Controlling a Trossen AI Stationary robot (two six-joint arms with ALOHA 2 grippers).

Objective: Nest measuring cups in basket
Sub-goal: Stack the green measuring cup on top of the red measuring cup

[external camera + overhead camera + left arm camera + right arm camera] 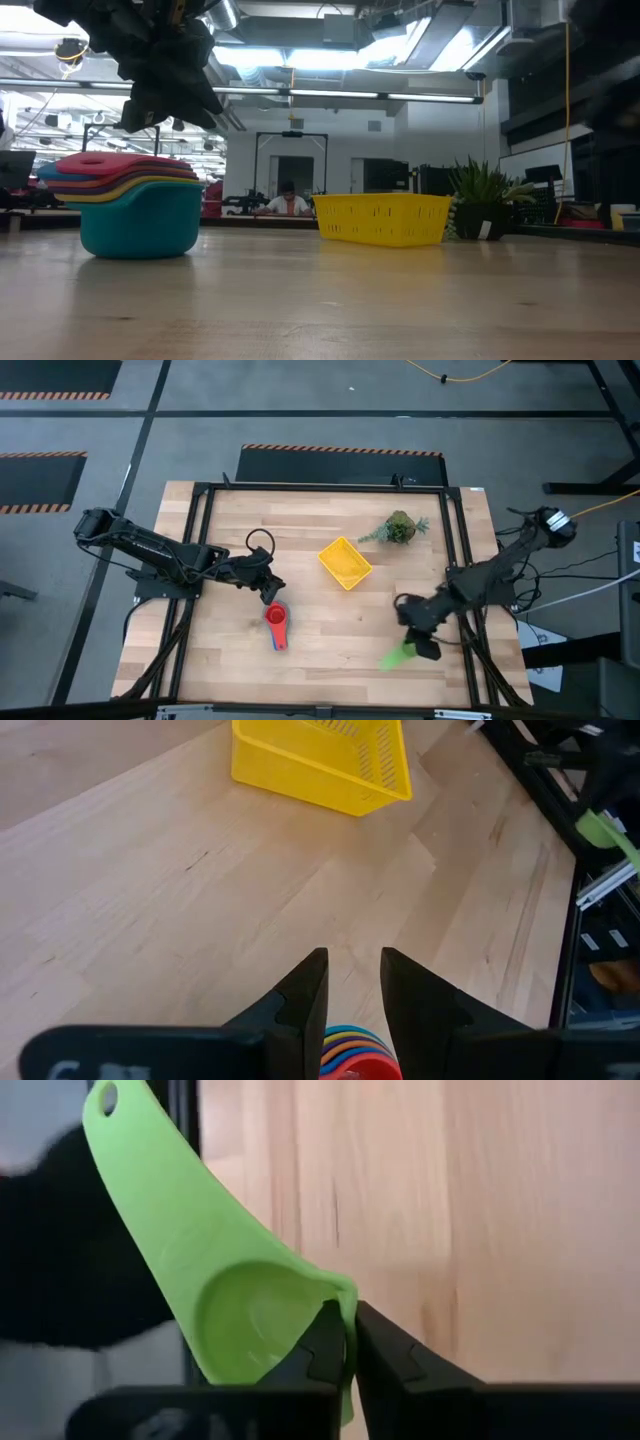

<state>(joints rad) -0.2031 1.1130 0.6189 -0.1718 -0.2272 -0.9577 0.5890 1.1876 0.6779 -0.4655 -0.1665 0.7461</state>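
A stack of nested measuring cups (277, 624), blue at the bottom and red on top (140, 205), stands on the table left of centre. My left gripper (270, 591) hovers just above it, open, with nothing between its fingers (352, 958). The yellow basket (345, 562) rests on its base at the table's middle, toward the far side. Near the table's right front, my right gripper (418, 644) is shut on a green measuring cup (240, 1280). My right gripper pinches the green cup's bowl rim (343, 1292), on the side opposite the handle, with one finger inside the bowl and one outside. The fingers slant down at it. The cup is tilted, its flat handle (130, 1150) sticking out away from the fingers, off the table.
A small potted green plant (400, 528) stands right of the basket at the far side. A black frame (462, 540) runs along the table's edges. Bare wood lies between the stack and the basket.
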